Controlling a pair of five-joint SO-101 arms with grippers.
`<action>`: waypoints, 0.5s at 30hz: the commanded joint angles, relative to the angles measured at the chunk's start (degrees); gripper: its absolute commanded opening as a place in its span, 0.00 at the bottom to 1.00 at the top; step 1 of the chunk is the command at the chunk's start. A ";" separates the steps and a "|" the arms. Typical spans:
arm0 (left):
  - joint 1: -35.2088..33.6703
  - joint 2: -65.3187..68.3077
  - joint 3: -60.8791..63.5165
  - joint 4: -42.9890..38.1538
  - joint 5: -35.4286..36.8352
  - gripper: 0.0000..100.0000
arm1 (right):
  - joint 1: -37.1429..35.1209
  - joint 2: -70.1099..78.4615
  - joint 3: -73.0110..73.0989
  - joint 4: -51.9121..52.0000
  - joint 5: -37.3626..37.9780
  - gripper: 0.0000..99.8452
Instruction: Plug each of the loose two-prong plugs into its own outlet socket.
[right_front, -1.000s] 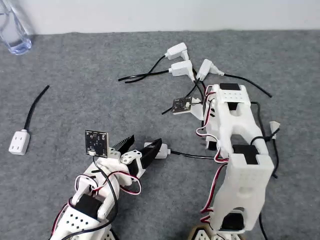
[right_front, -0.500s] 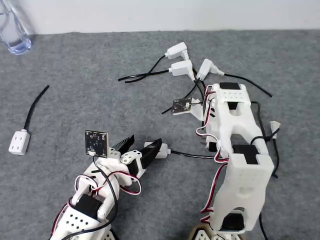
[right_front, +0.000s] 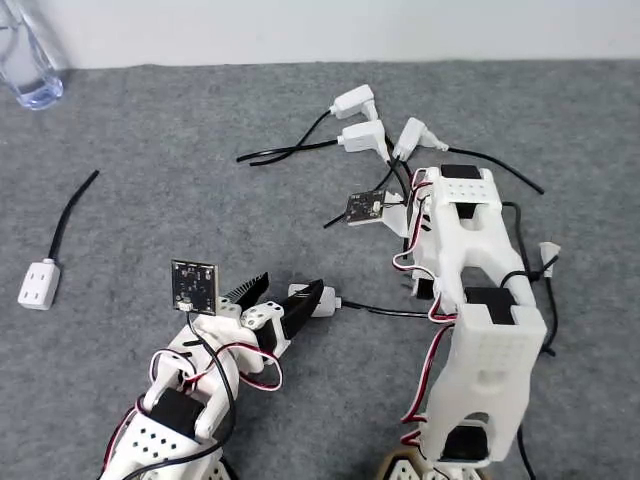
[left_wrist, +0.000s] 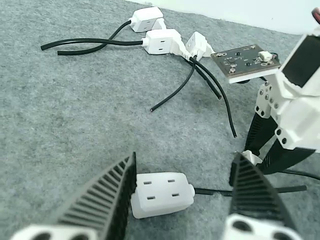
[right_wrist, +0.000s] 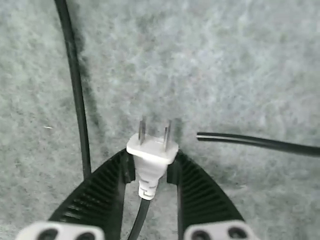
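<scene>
Right now the two-prong plug (right_wrist: 151, 149) sits pinched in my right hand (right_wrist: 150, 162), prongs pointing out. The outlet socket (left_wrist: 161, 194) lies on the grey surface (left_wrist: 75, 110) inside my left hand (left_wrist: 186, 162), which is spread wide. I'd clamp the socket firmly first, then square the prongs to its slots.

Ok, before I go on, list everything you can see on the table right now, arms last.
lone socket: one, white, short black cord, far out to the left, apart from everything.
near socket: one, white, black cord, lying between the fingers of the left claw.
two-prong plug: one, white, black cord, held in the right claw, prongs pointing out.
corded connectors: three, white, clustered at the far middle; plug or socket unclear for some.
container: one, clear, far left corner.
mat: one, grey, under everything.
left claw: black fingers, open.
right claw: black fingers, shut on the plug.
</scene>
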 joint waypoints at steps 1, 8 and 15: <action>0.26 0.00 -0.31 -0.09 0.09 0.29 | -2.51 -2.42 -1.67 7.87 0.26 0.01; 0.35 0.00 -0.31 -0.18 0.09 0.29 | -14.73 -17.19 0.00 16.48 -10.11 0.01; 0.35 0.18 -0.31 0.00 0.09 0.29 | -25.80 -26.24 2.11 16.04 -20.13 0.01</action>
